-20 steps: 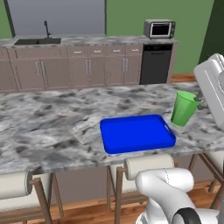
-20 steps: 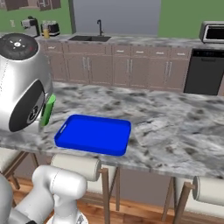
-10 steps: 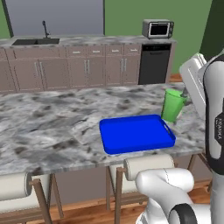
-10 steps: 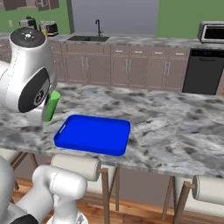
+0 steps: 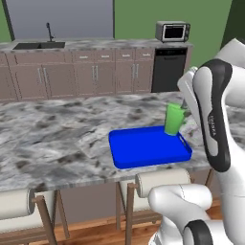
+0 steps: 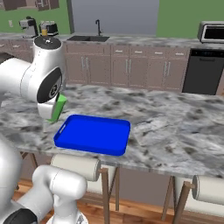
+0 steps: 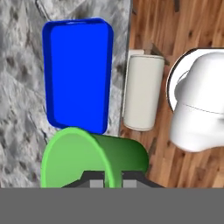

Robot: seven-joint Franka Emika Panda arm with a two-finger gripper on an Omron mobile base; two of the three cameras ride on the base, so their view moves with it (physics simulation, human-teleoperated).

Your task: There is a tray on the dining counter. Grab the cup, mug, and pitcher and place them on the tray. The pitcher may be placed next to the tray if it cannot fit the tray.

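Note:
The green cup [image 5: 174, 119] hangs tilted at the right end of the blue tray [image 5: 139, 148], just over its short rim. My gripper [image 7: 111, 178] is shut on the cup's rim [image 7: 96, 157], one finger inside and one outside. In the hand view the tray [image 7: 76, 74] stretches away beyond the cup. From the right base view the cup [image 6: 57, 107] peeks out beside my arm at the tray's [image 6: 94, 133] left end. The tray lies near the front edge of the dining counter [image 5: 57, 139]. The mug and the pitcher are out of view.
Cream-cushioned stools [image 5: 162, 182] [image 6: 76, 166] stand under the counter's front edge. Behind it runs a row of brown cabinets with a sink [image 5: 38, 45], a black dishwasher [image 5: 167, 69] and a microwave [image 5: 172, 31]. A coffee machine [image 6: 28, 27] sits far left.
My arm has swung the cup in from beyond the tray's end to that end's rim. The gripper has stayed shut on it.

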